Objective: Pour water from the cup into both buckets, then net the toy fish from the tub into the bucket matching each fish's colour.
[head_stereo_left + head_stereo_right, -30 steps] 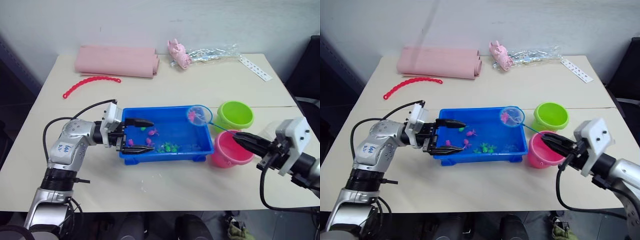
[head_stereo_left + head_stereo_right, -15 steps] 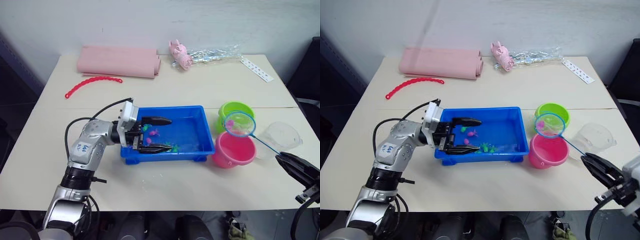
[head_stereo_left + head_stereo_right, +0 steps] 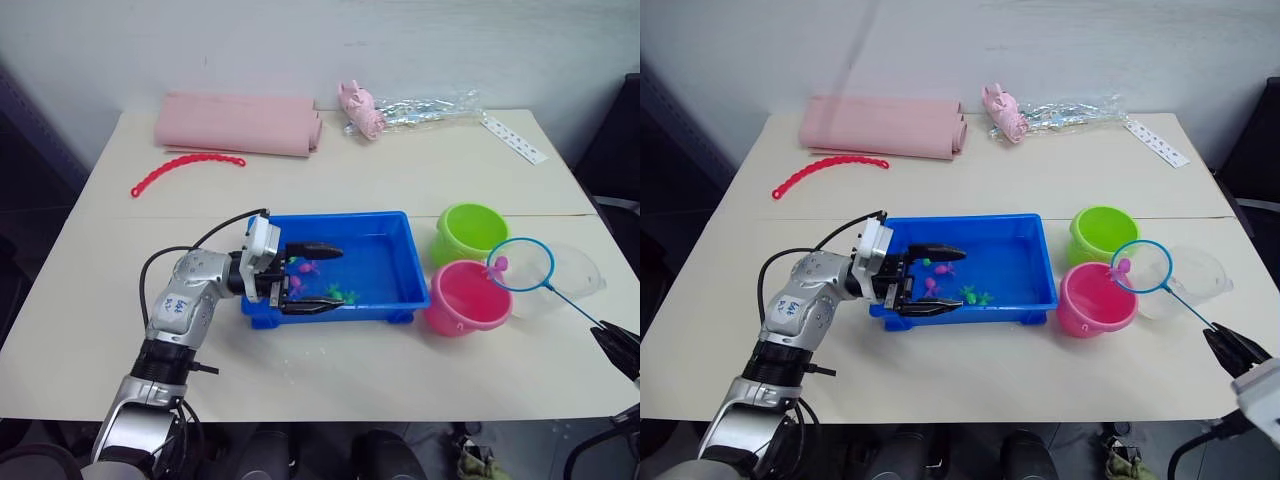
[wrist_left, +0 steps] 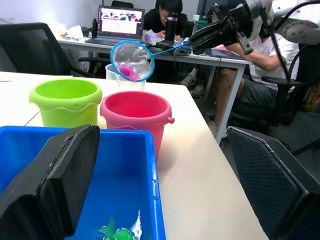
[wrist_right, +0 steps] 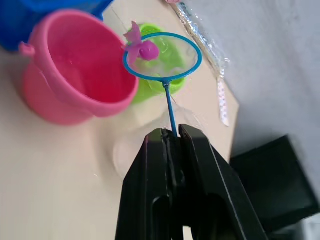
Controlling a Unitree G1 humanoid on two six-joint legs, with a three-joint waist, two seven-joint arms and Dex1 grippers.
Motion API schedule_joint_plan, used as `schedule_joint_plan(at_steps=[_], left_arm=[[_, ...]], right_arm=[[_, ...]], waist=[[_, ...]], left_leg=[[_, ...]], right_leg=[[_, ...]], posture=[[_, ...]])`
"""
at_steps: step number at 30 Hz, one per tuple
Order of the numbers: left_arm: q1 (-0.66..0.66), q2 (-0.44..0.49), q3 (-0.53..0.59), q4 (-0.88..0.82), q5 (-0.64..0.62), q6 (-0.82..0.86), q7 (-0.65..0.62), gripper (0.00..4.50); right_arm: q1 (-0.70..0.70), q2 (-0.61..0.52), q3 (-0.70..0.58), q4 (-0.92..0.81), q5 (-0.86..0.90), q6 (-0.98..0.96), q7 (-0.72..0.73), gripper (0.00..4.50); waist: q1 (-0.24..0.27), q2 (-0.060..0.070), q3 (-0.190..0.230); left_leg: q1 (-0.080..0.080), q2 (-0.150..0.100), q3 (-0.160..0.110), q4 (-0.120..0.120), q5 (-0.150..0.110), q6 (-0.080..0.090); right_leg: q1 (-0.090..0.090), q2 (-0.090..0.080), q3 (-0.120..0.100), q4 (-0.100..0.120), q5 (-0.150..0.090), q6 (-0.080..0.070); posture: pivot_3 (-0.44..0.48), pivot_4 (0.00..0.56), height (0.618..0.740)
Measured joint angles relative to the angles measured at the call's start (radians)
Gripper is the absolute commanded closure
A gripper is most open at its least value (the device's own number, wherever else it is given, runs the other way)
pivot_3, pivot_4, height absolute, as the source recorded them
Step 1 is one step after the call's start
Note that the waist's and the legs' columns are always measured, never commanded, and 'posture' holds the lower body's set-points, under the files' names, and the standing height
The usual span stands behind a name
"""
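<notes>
The blue tub holds water and a few pink and green toy fish. My left gripper is open, with one finger over the tub's left end and the other along its near rim. My right gripper is shut on the thin handle of the net. The blue hoop hangs just right of the pink bucket, in front of the clear cup. A pink fish lies at the hoop's edge. The green bucket stands behind the pink one.
At the table's back lie a folded pink cloth, a red bead chain, a pink toy with a clear bag and a white strip. The left wrist view shows seated people and chairs beyond the table edge.
The net has travelled right from above the tub, past the buckets, to the pink bucket's right side, carrying a pink fish. My right arm has drawn back to the right. The left gripper stays at the tub.
</notes>
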State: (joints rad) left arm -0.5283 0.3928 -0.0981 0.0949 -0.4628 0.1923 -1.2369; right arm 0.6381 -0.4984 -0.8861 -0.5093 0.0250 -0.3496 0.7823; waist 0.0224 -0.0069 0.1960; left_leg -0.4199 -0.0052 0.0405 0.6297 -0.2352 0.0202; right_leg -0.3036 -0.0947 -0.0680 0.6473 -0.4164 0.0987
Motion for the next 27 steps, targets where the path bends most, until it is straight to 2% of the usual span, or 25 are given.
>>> schedule_joint_plan(at_steps=[6,13,19,27], left_arm=[[0.000,-0.006,0.000,0.000,0.001,-0.022,0.003,0.05],[0.000,-0.027,0.000,0.004,0.005,-0.042,0.006,0.05],[-0.016,-0.031,0.001,0.067,0.014,-0.077,0.002,0.05],[-0.031,-0.055,0.003,0.093,0.018,-0.110,0.006,0.05]], right_arm=[[-0.018,-0.016,0.041,0.047,-0.203,-0.176,-0.098,4.50],[-0.017,0.004,0.041,0.068,-0.438,-0.321,-0.278,4.50],[0.016,0.001,0.017,0.067,-0.550,-0.381,-0.372,4.50],[0.058,-0.001,0.016,0.030,-0.584,-0.441,-0.436,4.50]], waist=[[0.000,0.001,0.000],[0.001,0.001,-0.001],[0.001,0.001,-0.001],[0.001,0.001,-0.001]], left_leg=[[0.000,0.000,0.000,0.000,0.000,0.000],[0.000,0.000,0.000,0.000,0.000,-0.001],[0.000,0.000,0.000,0.000,0.001,-0.001],[0.000,0.000,0.000,0.000,0.001,-0.001]], right_leg=[[0.000,0.000,0.000,0.000,0.000,0.000],[0.000,0.000,0.000,0.000,0.000,0.000],[0.000,0.000,0.001,0.000,0.000,0.000],[0.000,0.000,0.001,0.000,0.000,0.000]], posture=[[0.000,0.150,0.740],[0.000,0.150,0.740],[0.000,0.150,0.740],[0.000,0.150,0.740]])
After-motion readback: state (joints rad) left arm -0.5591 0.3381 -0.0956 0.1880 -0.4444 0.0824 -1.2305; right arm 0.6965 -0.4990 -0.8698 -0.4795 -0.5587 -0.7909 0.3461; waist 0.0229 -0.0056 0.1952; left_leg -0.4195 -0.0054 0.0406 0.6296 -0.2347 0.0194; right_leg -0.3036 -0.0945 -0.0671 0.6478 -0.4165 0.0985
